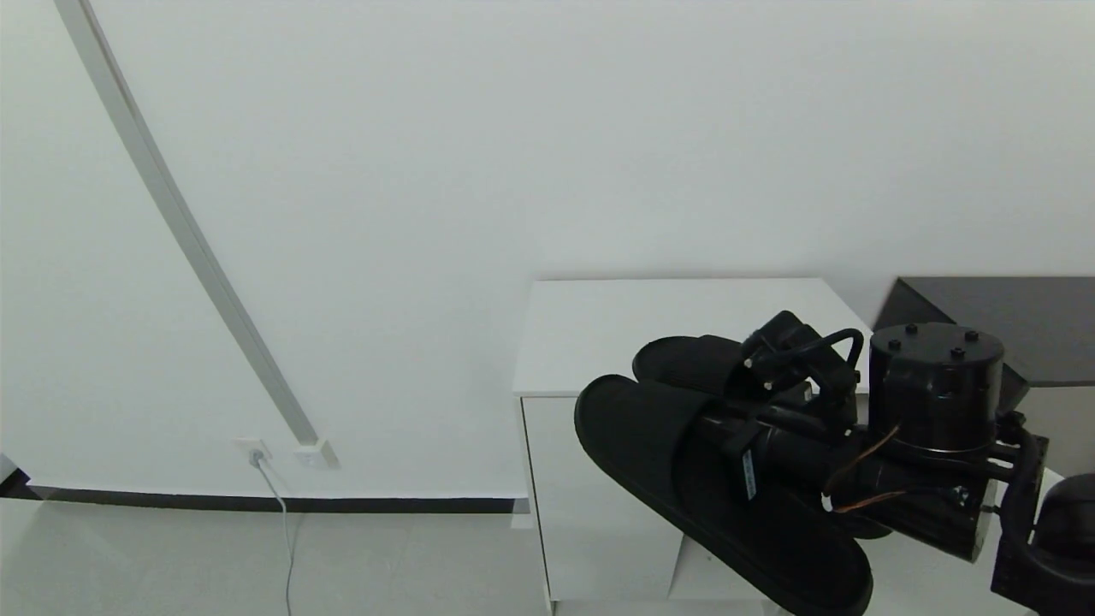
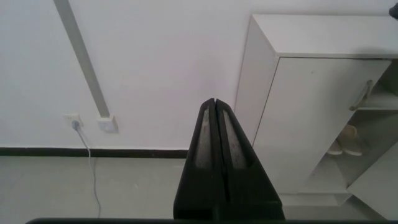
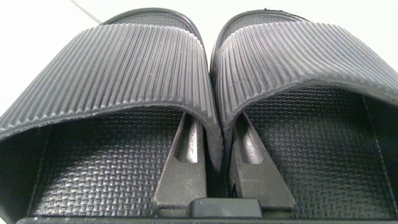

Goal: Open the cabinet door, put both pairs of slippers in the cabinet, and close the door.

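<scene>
Slippers first: pair of black rubber slippers with ribbed straps (image 1: 676,453) (image 3: 143,68) is held up in the air by the right gripper (image 3: 214,124), in front of the white cabinet (image 1: 667,334) (image 2: 311,37), near its top front edge. The 2 slippers lie side by side w/ long axes parallel. In the head view they run on a slant: one end up toward the cabinet's front left corner, the other down toward the robot. Right gripper has one finger under each strap, pinching the 2 touching inner strap walls between them, so it's nearly closed w/ only that rubber in the gap.

Left gripper (image 2: 214,106) hangs free, well left of the cabinet, fingers pressed together, nothing in it.

Cabinet door (image 2: 305,112) stands open, bar handle (image 2: 364,93) on it. Inside, a pair of pale slippers (image 2: 345,140) sits on a shelf.

Around: dark counter (image 1: 1009,316) just right of the cabinet, grey strip (image 1: 171,205) slanting down the white wall, wall socket w/ grey cable (image 1: 252,452) (image 2: 73,121) near the floor, left of the cabinet.
</scene>
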